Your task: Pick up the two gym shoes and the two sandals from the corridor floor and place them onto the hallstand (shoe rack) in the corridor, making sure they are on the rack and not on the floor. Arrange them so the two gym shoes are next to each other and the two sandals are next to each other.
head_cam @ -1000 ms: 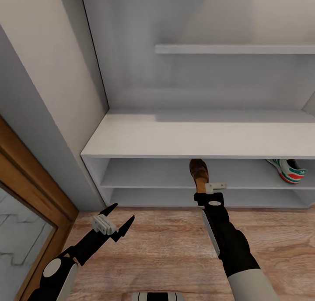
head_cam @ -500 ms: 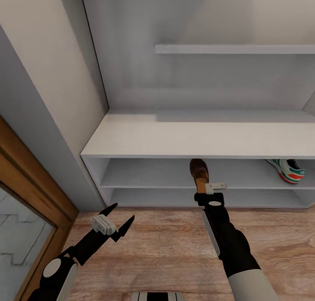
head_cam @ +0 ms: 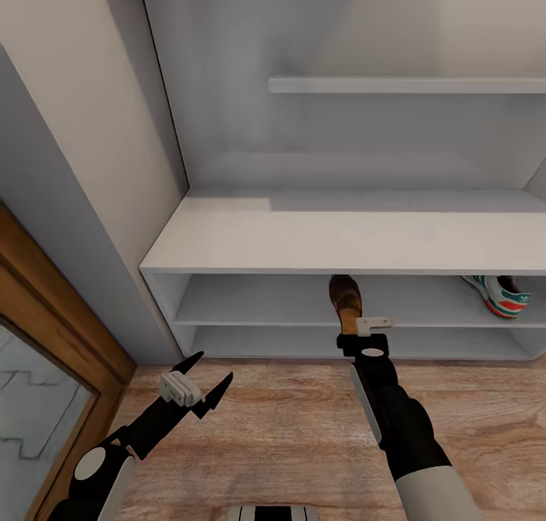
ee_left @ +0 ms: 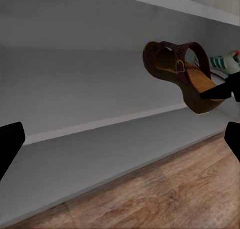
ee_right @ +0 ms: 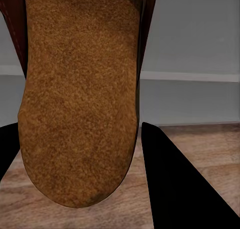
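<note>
My right gripper (head_cam: 358, 330) is shut on the heel of a maroon-brown sandal (head_cam: 345, 295). The sandal's toe points into the upper open shelf of the pale-grey hallstand (head_cam: 250, 240), and it hangs a little above that shelf. In the right wrist view its tan footbed (ee_right: 80, 89) lies between my black fingers (ee_right: 175, 184). One cream gym shoe (head_cam: 500, 293) with green stripes and a red-orange heel rests on the same shelf at the far right. My left gripper (head_cam: 201, 386) hangs open and empty above the wood floor (head_cam: 288, 430); its view shows the sandal (ee_left: 180, 74) and the gym shoe (ee_left: 222, 64).
A floating shelf (head_cam: 402, 85) sits high on the back panel. A wall corner and a wooden door frame with a glass panel (head_cam: 45, 354) stand close at the left. The hallstand's lower shelf (head_cam: 288, 343) runs just above the floor.
</note>
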